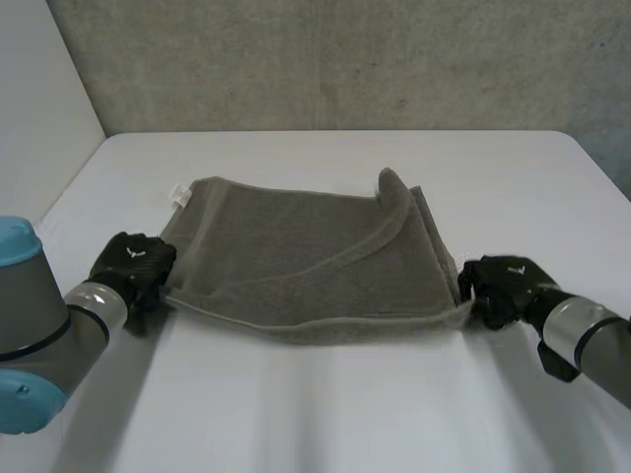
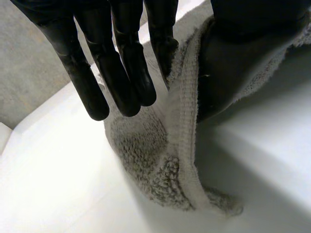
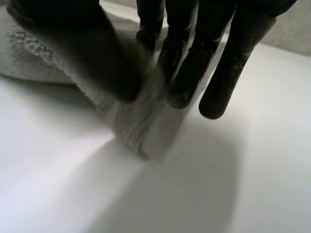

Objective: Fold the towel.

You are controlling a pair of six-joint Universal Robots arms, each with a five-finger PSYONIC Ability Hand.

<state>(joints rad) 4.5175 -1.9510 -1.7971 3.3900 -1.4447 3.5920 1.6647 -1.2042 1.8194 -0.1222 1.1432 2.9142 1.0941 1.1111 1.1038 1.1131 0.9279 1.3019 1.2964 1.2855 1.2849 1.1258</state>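
A grey towel (image 1: 296,256) lies spread on the white table (image 1: 325,394), its far right corner flipped over into a flap (image 1: 394,202). My left hand (image 1: 133,261) is at the near left corner. In the left wrist view the hemmed edge of the towel (image 2: 182,121) runs up between a straight finger (image 2: 163,48) and the thumb (image 2: 238,63), pinched there. My right hand (image 1: 505,281) is at the near right corner. In the right wrist view that corner of the towel (image 3: 133,128) hangs just off the table, caught between the thumb (image 3: 97,53) and the fingers (image 3: 194,58).
A small white label (image 1: 179,194) sticks out at the towel's far left corner. A grey wall (image 1: 345,59) rises behind the table's far edge. Bare tabletop runs in front of the towel and beyond it.
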